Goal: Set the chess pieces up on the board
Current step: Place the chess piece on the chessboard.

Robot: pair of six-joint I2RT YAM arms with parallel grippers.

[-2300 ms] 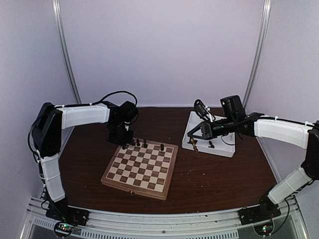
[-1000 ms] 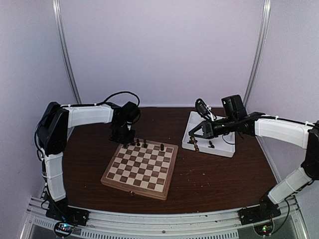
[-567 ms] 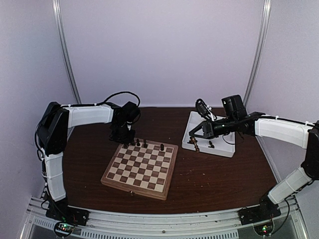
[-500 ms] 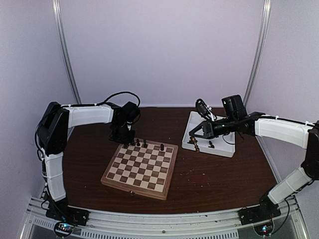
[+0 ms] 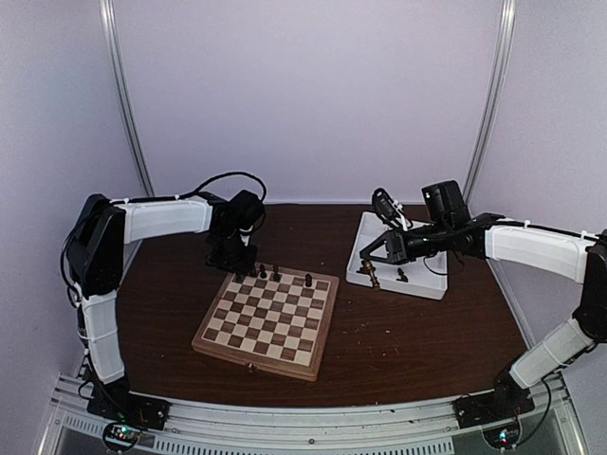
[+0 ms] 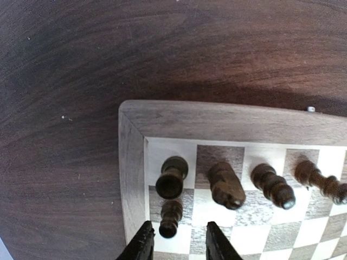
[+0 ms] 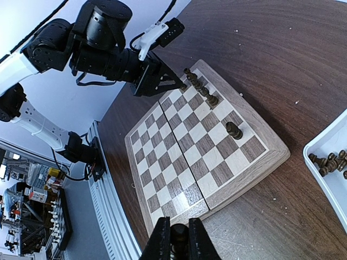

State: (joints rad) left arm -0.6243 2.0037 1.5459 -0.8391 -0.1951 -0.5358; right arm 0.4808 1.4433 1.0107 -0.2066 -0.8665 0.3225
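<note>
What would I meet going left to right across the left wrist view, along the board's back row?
table → board border → corner piece → second piece → third piece → fourth piece. The small piece in front of the corner one overlaps it, so it is left out.

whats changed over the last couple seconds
The left claw opened above the board's far-left corner, with nothing in it. The right claw stays shut on a piece by the white tray. The other pieces have not moved.
</note>
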